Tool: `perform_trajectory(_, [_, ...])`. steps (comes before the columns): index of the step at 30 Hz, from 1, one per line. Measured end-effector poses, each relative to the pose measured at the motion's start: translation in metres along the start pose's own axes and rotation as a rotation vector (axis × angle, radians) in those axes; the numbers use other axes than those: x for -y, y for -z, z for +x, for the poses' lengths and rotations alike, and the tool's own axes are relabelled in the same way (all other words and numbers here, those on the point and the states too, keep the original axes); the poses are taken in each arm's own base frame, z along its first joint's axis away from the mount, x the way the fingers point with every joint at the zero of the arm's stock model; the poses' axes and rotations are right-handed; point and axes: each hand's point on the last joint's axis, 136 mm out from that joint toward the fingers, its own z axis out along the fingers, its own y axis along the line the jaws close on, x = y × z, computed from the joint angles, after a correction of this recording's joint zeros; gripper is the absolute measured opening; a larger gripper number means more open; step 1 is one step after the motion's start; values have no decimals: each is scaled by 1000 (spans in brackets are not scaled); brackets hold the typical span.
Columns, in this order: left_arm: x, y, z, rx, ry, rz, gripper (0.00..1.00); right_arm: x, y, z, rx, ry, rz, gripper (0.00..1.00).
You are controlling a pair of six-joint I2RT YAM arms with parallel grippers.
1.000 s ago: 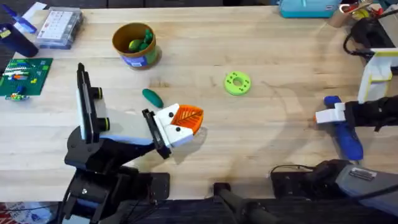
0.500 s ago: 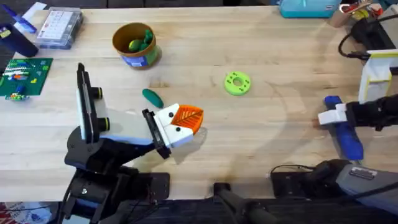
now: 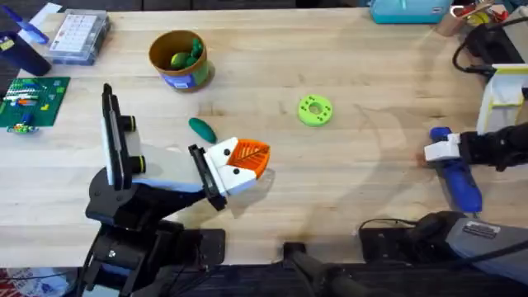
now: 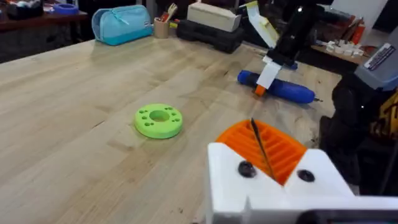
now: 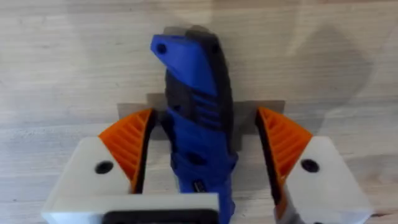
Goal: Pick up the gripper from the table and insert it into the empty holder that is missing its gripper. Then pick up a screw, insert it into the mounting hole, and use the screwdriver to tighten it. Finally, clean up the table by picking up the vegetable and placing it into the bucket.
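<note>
The blue screwdriver (image 3: 459,180) (image 5: 199,93) lies flat near the table's right edge. My right gripper (image 3: 441,151) (image 5: 205,127) is low over its handle, open, with an orange pad on each side and a gap to both. The dark-green vegetable (image 3: 201,129) lies on the wood just behind and left of my left gripper (image 3: 254,157) (image 4: 261,142), which is shut with nothing in it. The ochre bucket (image 3: 178,59) stands at the back left with green pieces inside. The loose gripper and the screw are out of view.
A lime-green ring with holes (image 3: 314,110) (image 4: 158,120) lies mid-table. At the back left are a clear compartment box (image 3: 78,35) and a green board (image 3: 31,101). A white and yellow frame (image 3: 503,95) stands at the right edge, and a teal pouch (image 3: 408,10) at the back.
My right gripper has edged slightly to the right over the screwdriver. The left arm, the screwdriver and the vegetable have not moved.
</note>
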Motion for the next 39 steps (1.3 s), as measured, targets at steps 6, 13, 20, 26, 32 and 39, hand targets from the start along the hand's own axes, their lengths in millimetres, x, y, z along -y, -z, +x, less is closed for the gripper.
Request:
perform_trajectory(6, [0, 0, 0, 0, 0, 0, 13, -2, -1, -4, -4, 28, 5, 612])
perform_trajectory(13, [0, 0, 0, 0, 1, 0, 13, 4, -3, -7, -8, 31, 33, 296])
perform_trajectory(20, [0, 0, 0, 0, 1, 0, 13, 8, -4, -8, -9, 31, 47, 28])
perform_trajectory(26, [0, 0, 0, 0, 1, 0, 13, 8, -3, -7, -7, 30, 48, 28])
perform_trajectory(32, [0, 0, 0, 0, 1, 0, 15, 7, 1, -7, 4, -36, 55, 28])
perform_trajectory(39, [0, 0, 0, 0, 1, 0, 13, 13, 25, -20, 100, -204, 100, 28])
